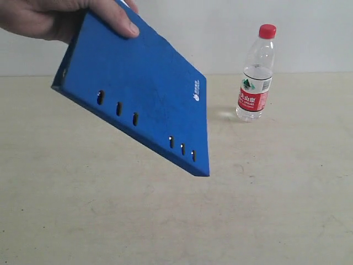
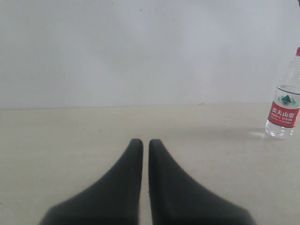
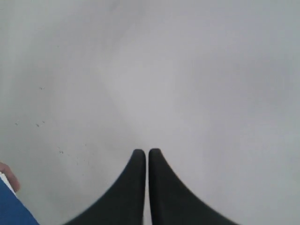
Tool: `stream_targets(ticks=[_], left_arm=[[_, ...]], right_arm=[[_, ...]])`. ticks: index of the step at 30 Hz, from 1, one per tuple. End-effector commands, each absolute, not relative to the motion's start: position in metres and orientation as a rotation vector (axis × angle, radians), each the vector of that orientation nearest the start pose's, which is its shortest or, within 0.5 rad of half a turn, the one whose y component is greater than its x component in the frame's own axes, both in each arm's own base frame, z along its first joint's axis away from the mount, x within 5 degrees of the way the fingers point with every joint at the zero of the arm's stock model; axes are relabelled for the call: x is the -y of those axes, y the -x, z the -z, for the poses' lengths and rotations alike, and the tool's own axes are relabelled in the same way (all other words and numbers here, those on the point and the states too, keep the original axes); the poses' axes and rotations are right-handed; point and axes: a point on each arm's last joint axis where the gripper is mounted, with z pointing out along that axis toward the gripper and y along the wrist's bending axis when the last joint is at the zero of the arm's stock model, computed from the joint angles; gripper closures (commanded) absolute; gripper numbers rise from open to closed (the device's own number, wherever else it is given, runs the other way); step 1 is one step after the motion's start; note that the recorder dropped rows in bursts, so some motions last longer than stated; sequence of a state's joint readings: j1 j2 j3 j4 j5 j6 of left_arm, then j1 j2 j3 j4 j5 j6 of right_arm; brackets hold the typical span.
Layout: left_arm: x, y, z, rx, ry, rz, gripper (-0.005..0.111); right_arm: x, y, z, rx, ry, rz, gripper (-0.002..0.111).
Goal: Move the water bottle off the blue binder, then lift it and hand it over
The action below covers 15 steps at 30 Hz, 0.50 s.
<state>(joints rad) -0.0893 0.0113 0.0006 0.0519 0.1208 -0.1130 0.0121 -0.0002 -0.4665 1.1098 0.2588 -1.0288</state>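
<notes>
Left of the upright bottle [image 1: 256,77], a hand [image 1: 55,19] holds the binder [image 1: 149,94] tilted aloft, likely about to lay it down, left gripper [image 2: 146,141] and right gripper [image 3: 147,152] both closed, empty.

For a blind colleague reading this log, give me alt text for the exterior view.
A person's hand holds the blue binder tilted in the air above a beige table. The water bottle stands upright on the table nearby, apart from it.
</notes>
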Motion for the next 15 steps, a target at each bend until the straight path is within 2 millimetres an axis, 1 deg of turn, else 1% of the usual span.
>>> stream_targets(ticks=[1, 2, 6, 7, 8, 9, 10, 13, 15], left_arm=[[0.004, -0.057, -0.203, -1.605, -0.008, 0.118, 0.102], [0.004, -0.057, -0.203, -1.605, -0.008, 0.118, 0.102], [0.004, -0.057, -0.203, -1.605, -0.008, 0.118, 0.102], [0.004, -0.057, -0.203, -1.605, -0.008, 0.118, 0.102], [0.004, -0.057, -0.203, -1.605, -0.008, 0.118, 0.102], [0.004, -0.057, -0.203, -1.605, -0.008, 0.118, 0.102], [0.004, -0.057, -0.203, -1.605, -0.008, 0.118, 0.102], [0.004, -0.057, -0.203, -1.605, -0.008, 0.118, 0.102], [0.004, -0.057, -0.203, -1.605, -0.008, 0.118, 0.102]], right_arm=[[-0.012, -0.012, -0.329, -1.279, 0.046, -0.186, 0.109], [-0.010, -0.016, -0.322, -1.296, 0.025, -0.183, 0.109], [-0.003, -0.042, -0.270, -1.348, -0.092, -0.174, 0.109], [-0.001, -0.047, -0.253, -1.374, -0.118, -0.174, 0.109], [0.000, -0.055, -0.220, -1.444, -0.163, -0.184, 0.109], [0.001, -0.056, -0.216, -1.445, -0.179, -0.190, 0.109], [-0.005, -0.056, -0.204, -1.584, -0.122, -0.203, 0.109], [-0.006, -0.056, -0.197, -1.664, -0.081, -0.183, 0.109], [-0.006, -0.054, -0.184, -1.802, -0.079, -0.153, 0.109]])
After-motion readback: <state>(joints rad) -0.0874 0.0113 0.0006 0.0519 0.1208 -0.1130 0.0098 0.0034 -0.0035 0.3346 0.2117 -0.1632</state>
